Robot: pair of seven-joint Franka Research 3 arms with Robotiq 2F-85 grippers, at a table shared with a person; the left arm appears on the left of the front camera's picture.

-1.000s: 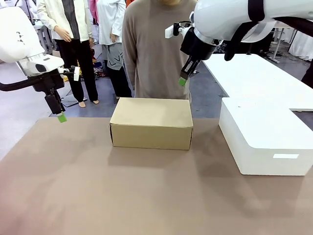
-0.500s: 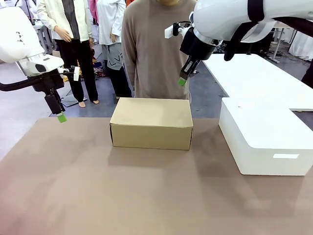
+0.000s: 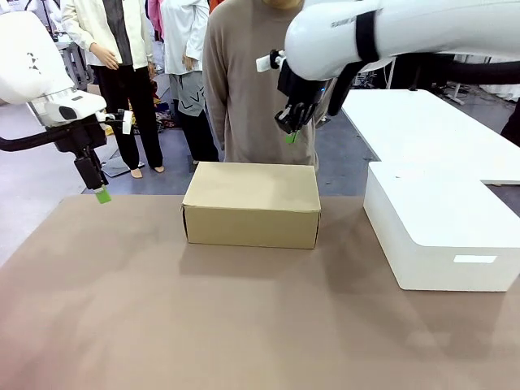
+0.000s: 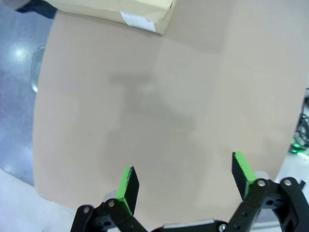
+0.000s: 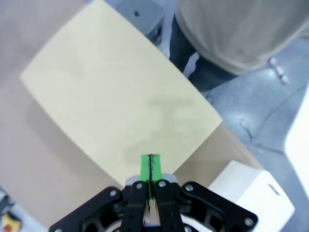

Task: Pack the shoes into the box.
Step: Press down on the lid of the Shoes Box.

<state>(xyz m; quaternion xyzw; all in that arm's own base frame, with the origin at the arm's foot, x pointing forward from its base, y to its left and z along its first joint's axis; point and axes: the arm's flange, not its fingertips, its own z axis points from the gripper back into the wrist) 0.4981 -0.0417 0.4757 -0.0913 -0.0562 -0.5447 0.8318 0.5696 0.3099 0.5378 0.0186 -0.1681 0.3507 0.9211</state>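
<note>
With its green pads pressed together and nothing between them, the right gripper (image 3: 290, 136) hangs in the air above the far edge of the box (image 3: 252, 203), just in front of the person (image 3: 252, 81) standing at the far side of the desk (image 3: 162, 325). From the right wrist view the closed tips (image 5: 150, 169) point down at the lid's near-right part; lid is shut flat, no shoes visible anywhere.

Likely step: open the flap. To do it well, I'd bring the tips down to the lid's free long edge, not the middle of the panel, and hook or lift there. Which long edge is the hinge, I can't tell from these views. Pressed-together fingers suit a push or a pry under the lip; gripping the flap needs them spread first.

Left gripper (image 3: 101, 193) hovers with fingers spread wide, empty, off the desk's far-left corner, well apart from the box. Below its fingers in the wrist view: bare desk, box corner (image 4: 145, 17) far ahead, desk edge and floor to one side.

Room: open desk on the robot's side of the box. Larger white box (image 3: 439, 236) sits beside the box on the right with a gap between them. Person's torso is close behind the right fingers, so watch the swing there if the lid opens toward the far side.
</note>
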